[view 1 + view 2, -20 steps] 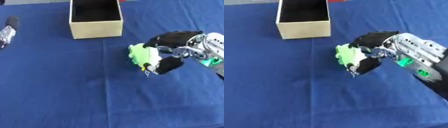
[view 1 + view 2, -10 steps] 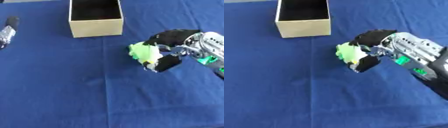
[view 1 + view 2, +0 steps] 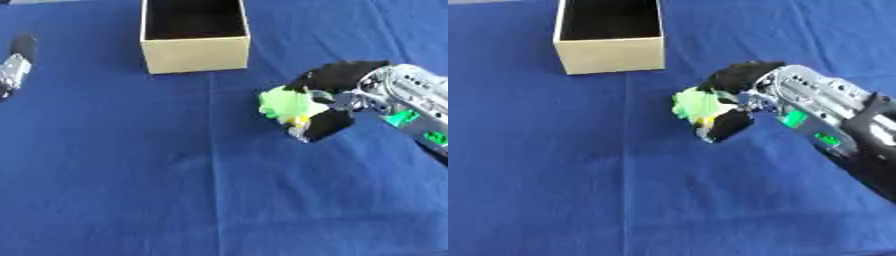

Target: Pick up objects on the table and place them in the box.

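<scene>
I see the bench (image 3: 105,190) covered edge to edge in blue cloth, with a faint fold line running from 12 to 6 o'clock through its middle. The box (image 3: 194,54) stands at 12 o'clock: a rectangular open-topped carton with pale cream walls and a dark interior, its long axis running away from me. Nothing lies on the cloth between the box and my right hand.

My right arm enters from 3 o'clock, silver with green marks on its casing. The right hand (image 3: 732,107) sits just right of centre, at about 5 o'clock from the box and well apart from it. Its black fingers and thumb are curled round the green object (image 3: 284,102), gripping it.

That object is bright lime green, irregular in outline, with a small yellow patch at its lower edge. It projects from the hand toward 9 o'clock. I cannot tell its long axis.

My left hand (image 3: 16,67) shows at the 9 o'clock edge, dark and silver; I cannot tell its finger state.
</scene>
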Controlling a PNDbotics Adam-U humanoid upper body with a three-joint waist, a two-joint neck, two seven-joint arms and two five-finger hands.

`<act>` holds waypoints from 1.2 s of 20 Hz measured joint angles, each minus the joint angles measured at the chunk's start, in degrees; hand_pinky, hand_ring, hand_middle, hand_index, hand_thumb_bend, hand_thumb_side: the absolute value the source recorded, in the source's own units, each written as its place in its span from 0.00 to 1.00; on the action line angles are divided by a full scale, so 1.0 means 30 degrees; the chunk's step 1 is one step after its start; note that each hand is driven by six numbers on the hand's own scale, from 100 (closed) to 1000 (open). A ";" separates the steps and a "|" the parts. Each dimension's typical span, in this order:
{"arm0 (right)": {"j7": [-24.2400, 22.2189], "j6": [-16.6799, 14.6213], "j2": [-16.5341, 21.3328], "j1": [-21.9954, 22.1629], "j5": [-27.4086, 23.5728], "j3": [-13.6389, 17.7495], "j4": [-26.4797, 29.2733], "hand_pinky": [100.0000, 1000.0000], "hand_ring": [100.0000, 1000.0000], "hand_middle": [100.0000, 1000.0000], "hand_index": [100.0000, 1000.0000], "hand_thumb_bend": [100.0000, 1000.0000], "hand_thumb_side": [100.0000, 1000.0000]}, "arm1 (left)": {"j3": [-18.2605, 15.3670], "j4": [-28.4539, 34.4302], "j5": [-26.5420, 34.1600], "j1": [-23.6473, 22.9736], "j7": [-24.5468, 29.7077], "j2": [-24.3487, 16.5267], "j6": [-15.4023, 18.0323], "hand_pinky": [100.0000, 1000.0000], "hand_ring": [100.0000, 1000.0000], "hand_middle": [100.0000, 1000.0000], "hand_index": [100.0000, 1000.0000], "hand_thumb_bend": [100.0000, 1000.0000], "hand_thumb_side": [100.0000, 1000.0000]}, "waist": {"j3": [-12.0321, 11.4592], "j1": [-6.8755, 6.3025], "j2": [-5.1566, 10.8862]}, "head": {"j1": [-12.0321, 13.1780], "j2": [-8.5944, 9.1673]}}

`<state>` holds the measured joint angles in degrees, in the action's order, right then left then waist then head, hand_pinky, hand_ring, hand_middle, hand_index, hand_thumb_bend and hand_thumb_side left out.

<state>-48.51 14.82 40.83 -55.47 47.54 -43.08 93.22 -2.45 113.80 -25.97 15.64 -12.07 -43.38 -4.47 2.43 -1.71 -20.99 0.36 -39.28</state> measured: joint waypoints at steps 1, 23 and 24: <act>0.0113 0.0040 -0.0071 -0.0001 -0.0026 -0.0007 -0.0070 0.85 0.81 0.81 1.00 0.04 0.74 | -0.0004 0.0000 0.0005 -0.0001 0.0001 0.0003 -0.0001 0.39 0.53 0.53 0.72 0.28 0.49 | 0.0000 -0.0008 -0.0008 | 0.0000 0.0015; 0.3592 0.3479 -0.0254 0.0077 -0.2793 -0.0112 0.0520 0.76 0.74 0.71 0.86 0.00 0.07 | -0.0088 0.0000 0.0066 -0.0024 0.0184 0.0161 -0.0207 0.39 0.53 0.53 0.72 0.30 0.52 | 0.0095 -0.0084 -0.0009 | -0.0005 0.0033; 0.3610 0.3663 -0.0128 0.0023 -0.2794 -0.0081 0.0801 0.76 0.74 0.71 0.85 0.00 0.07 | -0.0090 0.0000 0.0066 -0.0028 0.0198 0.0161 -0.0221 0.39 0.53 0.53 0.72 0.30 0.52 | 0.0130 -0.0064 -0.0008 | 0.0009 0.0033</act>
<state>-37.68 25.81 40.44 -55.40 39.16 -43.32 95.63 -2.72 113.80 -25.77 15.55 -11.48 -42.90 -5.14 2.82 -1.90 -21.01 0.39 -39.18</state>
